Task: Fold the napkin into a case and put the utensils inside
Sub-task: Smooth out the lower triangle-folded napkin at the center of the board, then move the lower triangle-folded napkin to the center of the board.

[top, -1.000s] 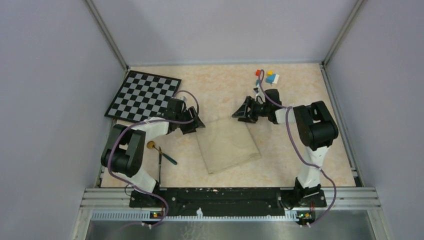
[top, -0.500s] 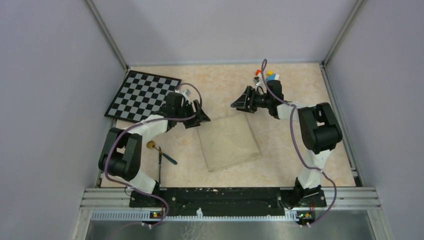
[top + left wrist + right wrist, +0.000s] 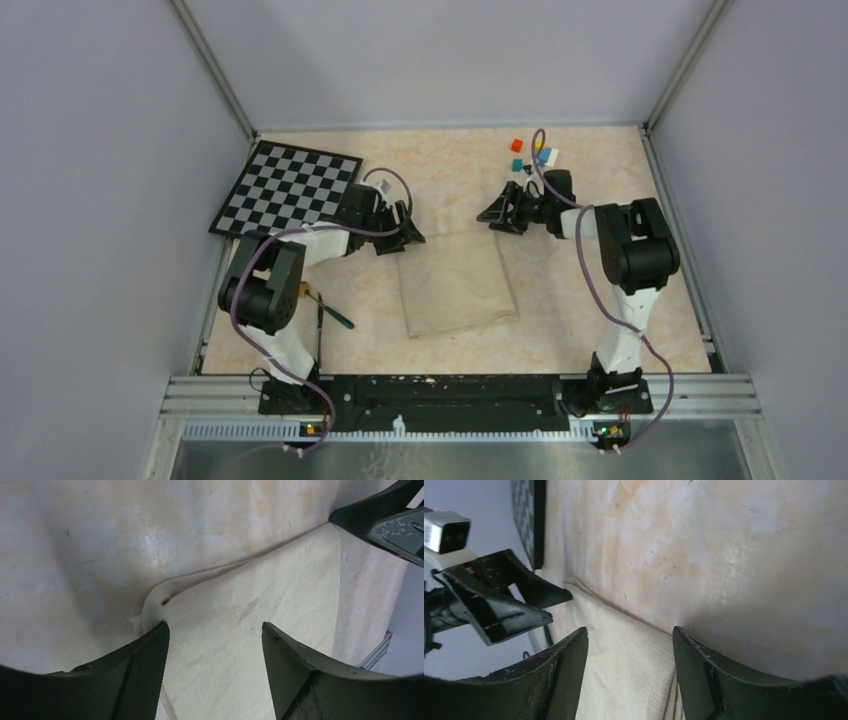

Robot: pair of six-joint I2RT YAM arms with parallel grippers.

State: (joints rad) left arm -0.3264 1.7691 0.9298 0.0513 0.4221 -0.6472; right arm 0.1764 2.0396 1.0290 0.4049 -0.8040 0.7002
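The napkin (image 3: 458, 285) lies flat on the table as a folded beige square. My left gripper (image 3: 410, 237) is open over its far left corner; in the left wrist view the gripper (image 3: 215, 630) straddles the napkin (image 3: 260, 610), whose corner is slightly rumpled. My right gripper (image 3: 493, 214) is open at the far right corner; in the right wrist view the gripper (image 3: 630, 632) hangs over the napkin (image 3: 619, 655). The utensils lie left of the napkin: a teal-handled one (image 3: 338, 319), a dark stick (image 3: 319, 330) and a tan round head (image 3: 302, 290).
A black-and-white checkerboard (image 3: 288, 190) lies at the far left, and also shows in the right wrist view (image 3: 530, 510). Small coloured cubes (image 3: 530, 152) sit at the far right behind the right arm. Metal rails bound the table's sides.
Both grippers moved a little toward the far side and now sit at the napkin's far corners. The napkin has turned slightly and lies squarer and flatter.
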